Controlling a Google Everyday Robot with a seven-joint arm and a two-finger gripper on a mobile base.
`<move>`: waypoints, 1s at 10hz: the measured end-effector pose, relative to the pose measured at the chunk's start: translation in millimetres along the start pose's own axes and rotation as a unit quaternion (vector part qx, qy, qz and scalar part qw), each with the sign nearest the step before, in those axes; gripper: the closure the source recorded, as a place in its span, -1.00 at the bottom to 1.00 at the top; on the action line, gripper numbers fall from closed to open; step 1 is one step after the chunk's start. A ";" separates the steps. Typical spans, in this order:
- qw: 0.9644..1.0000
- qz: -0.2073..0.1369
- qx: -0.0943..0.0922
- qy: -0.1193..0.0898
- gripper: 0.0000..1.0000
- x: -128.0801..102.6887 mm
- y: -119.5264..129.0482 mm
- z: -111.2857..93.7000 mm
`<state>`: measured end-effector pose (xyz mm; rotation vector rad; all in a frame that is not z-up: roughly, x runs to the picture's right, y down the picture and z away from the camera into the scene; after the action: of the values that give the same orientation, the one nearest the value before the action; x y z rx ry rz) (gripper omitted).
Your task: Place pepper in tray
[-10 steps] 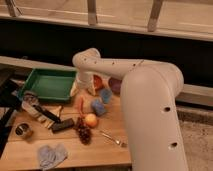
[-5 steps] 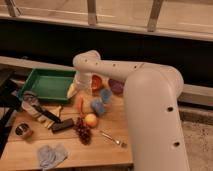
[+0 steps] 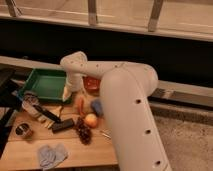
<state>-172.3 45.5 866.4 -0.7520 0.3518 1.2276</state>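
The pepper (image 3: pixel 80 103) is a slim red-orange piece on the wooden table, just right of the tray's near right corner. The green tray (image 3: pixel 44 83) sits at the table's back left, and its inside looks bare. My gripper (image 3: pixel 67 93) hangs from the white arm over the tray's right rim, just left of and above the pepper. It does not touch the pepper.
An orange bowl (image 3: pixel 92 83) sits behind the pepper, partly hidden by the arm. A blue object (image 3: pixel 97 106), a round orange-yellow fruit (image 3: pixel 90 120) and dark grapes (image 3: pixel 84 133) lie to the right and front. A black object (image 3: pixel 62 125), a metal cup (image 3: pixel 23 131) and a grey cloth (image 3: pixel 51 154) lie nearer the front.
The arm's wrist and gripper have shifted left toward the tray's right rim. The pepper lies in the same spot on the table.
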 end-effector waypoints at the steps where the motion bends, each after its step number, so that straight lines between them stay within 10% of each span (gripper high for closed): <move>1: 1.000 -0.009 0.002 0.008 -0.56 -1.6 1.3 5.9; 10: 0.999 -0.020 0.003 0.028 -0.56 5.2 -2.3 29.6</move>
<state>-172.8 69.2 885.1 -0.7861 0.3840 1.1690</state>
